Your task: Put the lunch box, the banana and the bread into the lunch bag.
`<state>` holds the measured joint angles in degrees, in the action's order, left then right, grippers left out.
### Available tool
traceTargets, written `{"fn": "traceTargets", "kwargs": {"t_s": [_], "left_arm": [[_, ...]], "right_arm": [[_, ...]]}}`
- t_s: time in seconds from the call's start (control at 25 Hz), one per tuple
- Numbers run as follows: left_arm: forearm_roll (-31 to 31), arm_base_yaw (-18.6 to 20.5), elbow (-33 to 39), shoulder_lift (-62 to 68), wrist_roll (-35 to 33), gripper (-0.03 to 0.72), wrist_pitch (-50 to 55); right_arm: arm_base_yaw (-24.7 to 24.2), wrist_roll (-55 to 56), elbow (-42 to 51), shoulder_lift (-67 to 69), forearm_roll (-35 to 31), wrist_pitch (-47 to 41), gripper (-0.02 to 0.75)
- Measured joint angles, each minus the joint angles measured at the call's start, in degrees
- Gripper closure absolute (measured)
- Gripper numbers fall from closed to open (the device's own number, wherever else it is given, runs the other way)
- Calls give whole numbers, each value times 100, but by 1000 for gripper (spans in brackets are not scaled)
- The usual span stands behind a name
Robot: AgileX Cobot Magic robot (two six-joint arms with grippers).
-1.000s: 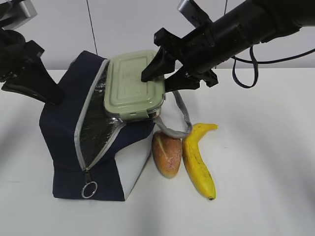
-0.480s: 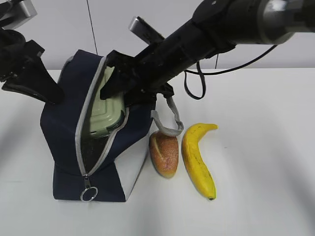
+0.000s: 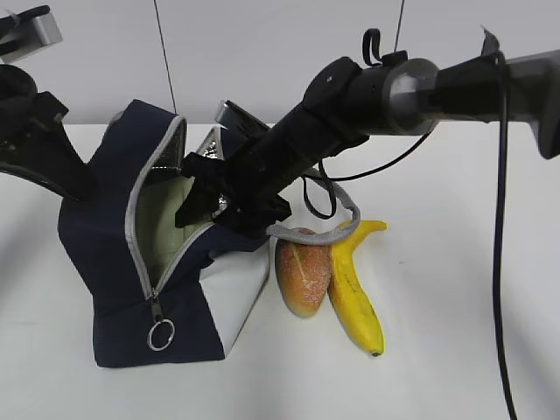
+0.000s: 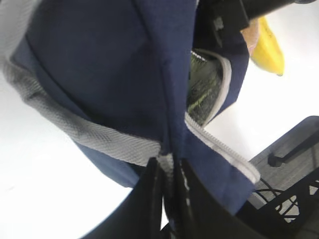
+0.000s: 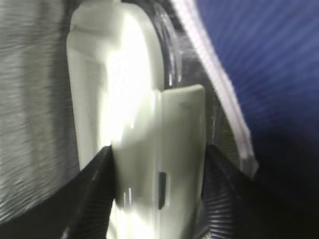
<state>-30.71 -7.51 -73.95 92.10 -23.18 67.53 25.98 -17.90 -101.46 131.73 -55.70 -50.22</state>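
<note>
Jaws pinched tight on navy fabric and grey strap: at the left edge of the exterior view, the left gripper [image 4: 167,199] holds up a fold of the lunch bag [image 3: 105,236], its dark fingers [image 4: 144,209] closed at the bottom centre of the left wrist view where strap and cloth meet. The bag stands on the white table [image 3: 455,332] in the left half of the frame, its grey zipper [image 3: 144,262] parted in a long slit and a ring pull [image 3: 160,335] hanging at the lower end, beside a white side panel [image 3: 238,302]. Through the slit shows the pale green of the lunch box [image 3: 166,219], which sits inside the bag against the silver lining.

Centre frame, the right arm reaches down from the upper right into the bag's mouth. Its right gripper [image 5: 157,164] stands about half open, clamped on the green-lidded lunch box, one finger [image 5: 94,184] on each long side of it in the right wrist view, with the lining to the left and blue cloth to the right.

Just right of the bag, a loose grey strap handle [image 3: 328,229] drapes over the bread [image 3: 303,273], which lies on the table touching the banana [image 3: 352,293] at lower centre-right.
</note>
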Motion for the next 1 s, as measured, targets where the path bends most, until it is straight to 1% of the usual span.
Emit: {"fn": "traceTargets", "kwargs": {"t_s": [0.4,0.48,0.6,0.64,0.76,0.88,1.0], "left_arm": [[142,0,-27,0,31,673,46],[151,0,-27,0,31,673,59],[151,0,-27,0,31,673,59],[151,0,-27,0,36,673,59],[151,0,-27,0,36,673,61],[151,0,-27,0,36,673,61],[151,0,-27,0,36,673,82]], "right_arm": [[0,111,-22,188,-125,9,339],[0,137,-32,188,-125,-3,309],[0,174,-74,188,-85,-126,211],[0,207,-105,188,-21,-182,190],[0,477,-352,188,490,-513,159],[-14,965,-856,188,1320,-1019,154],[-14,1379,-1448,188,1976,-1621,153]]}}
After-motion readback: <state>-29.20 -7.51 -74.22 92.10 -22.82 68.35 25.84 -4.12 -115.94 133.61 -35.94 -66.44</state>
